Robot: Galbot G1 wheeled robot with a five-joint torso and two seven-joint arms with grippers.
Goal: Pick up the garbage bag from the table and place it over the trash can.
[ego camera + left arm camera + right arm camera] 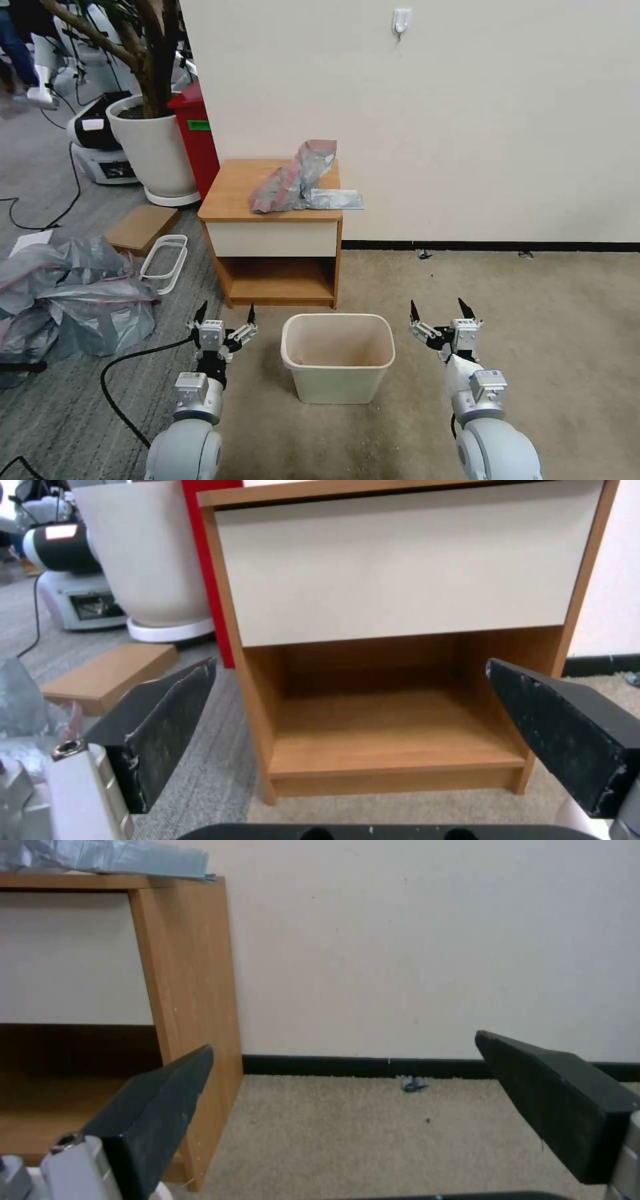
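While the garbage bag (297, 180) lies crumpled on the wooden surface of the table (230, 193), one flat end overhanging the right edge, the trash can (338, 357) stands unlined on the carpet in front of the table. The left gripper (225, 313) hovers low just beside the can's left side, fingers spread and holding nothing. The right gripper (440, 309) hovers near its right side, fingers likewise spread.

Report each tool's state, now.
Left tool: open, holding nothing, low beside the trash can.
Right tool: open, holding nothing.
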